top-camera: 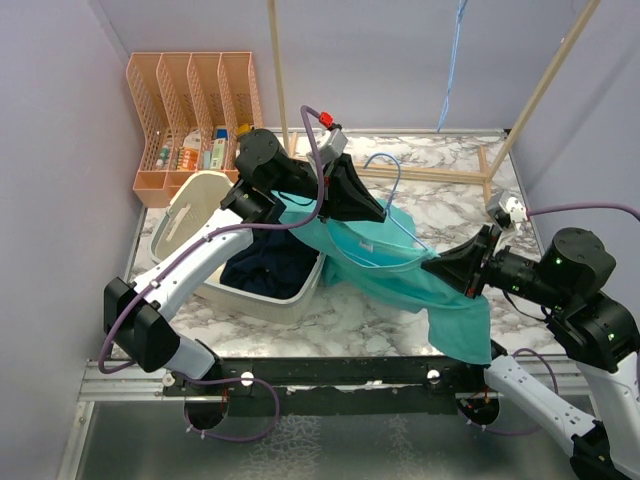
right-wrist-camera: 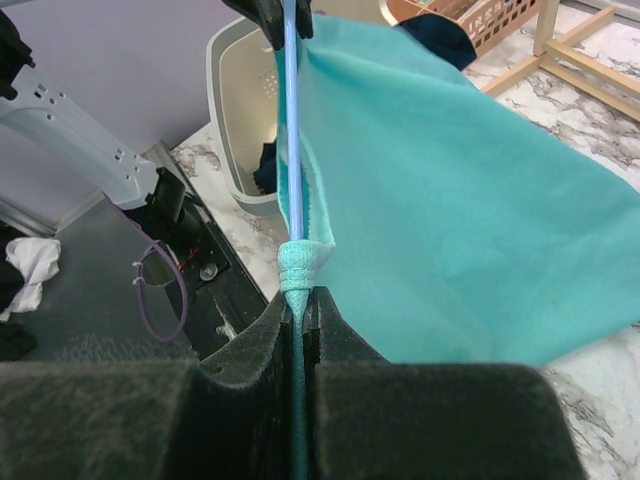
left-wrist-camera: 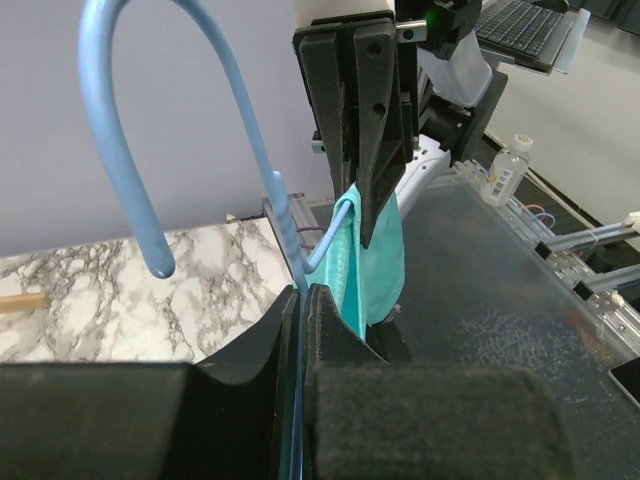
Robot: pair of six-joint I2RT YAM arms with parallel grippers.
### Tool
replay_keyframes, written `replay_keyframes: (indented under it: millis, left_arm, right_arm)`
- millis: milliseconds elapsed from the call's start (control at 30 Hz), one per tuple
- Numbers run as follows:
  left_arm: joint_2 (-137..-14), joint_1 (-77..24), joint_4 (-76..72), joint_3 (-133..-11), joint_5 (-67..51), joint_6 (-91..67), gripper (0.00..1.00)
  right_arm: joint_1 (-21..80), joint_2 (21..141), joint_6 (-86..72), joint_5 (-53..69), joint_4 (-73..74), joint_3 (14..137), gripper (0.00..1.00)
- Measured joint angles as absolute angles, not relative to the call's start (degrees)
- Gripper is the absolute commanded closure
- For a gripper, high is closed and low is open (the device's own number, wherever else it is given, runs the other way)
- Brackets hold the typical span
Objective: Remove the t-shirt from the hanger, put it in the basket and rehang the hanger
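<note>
Two pincers: left pincer (left-wrist-camera: 303, 300) is closed on the blue hanger (left-wrist-camera: 120, 150) wire below its hook; right pincer (right-wrist-camera: 302, 300) is closed on bunched t-shirt (right-wrist-camera: 450, 200) cloth at the hanger's end.
Shirt's place: draped on the hanger, aloft between both arms above the bench (top-camera: 450, 195), beside the laundry basket (top-camera: 185, 205).
Handling: likely light, limp and stretchy; cloth may snag on wire.
Hold: pinch fabric, brace the thin, stiff hanger.
</note>
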State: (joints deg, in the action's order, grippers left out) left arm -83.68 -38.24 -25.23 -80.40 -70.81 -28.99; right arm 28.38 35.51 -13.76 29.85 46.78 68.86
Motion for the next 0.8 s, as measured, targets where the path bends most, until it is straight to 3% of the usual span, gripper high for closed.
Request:
replay_keyframes:
  millis: [67, 233, 367, 500, 667, 733, 800]
  left_arm:
    - [-83.68, -38.22, -25.34, -80.40, -71.22, -28.99, 1.00]
    - [-83.68, -38.22, -24.82, -80.40, -71.29, -28.75, 1.00]
    - [-83.72, -38.20, -23.18, -80.68, -71.16, -27.79, 1.00]
    - [-84.49, -37.52, -20.47, -83.61, -71.07, -26.35, 1.00]
    - [-84.60, -34.94, -17.93, -87.20, -71.09, -25.15, 1.00]
    - [-84.58, -33.85, -17.65, -88.09, -71.11, -24.95, 1.00]
    - [-84.55, -32.84, -17.45, -88.66, -71.09, -24.95, 1.00]
  right_arm:
    - [28.38, 35.51, -13.89, 29.87, 46.78, 68.77, 0.93]
    - [28.38, 35.48, -14.31, 29.56, 46.22, 68.60, 0.54]
    - [28.38, 34.59, -14.52, 27.31, 46.26, 68.60, 0.39]
    - [28.38, 31.99, -14.83, 23.29, 47.57, 68.55, 0.34]
    - [28.38, 28.49, -15.22, 16.12, 51.18, 68.40, 0.34]
    - [28.38, 27.73, -15.40, 13.47, 52.34, 68.05, 0.36]
    - [28.38, 27.27, -15.55, 11.46, 53.41, 67.51, 0.46]
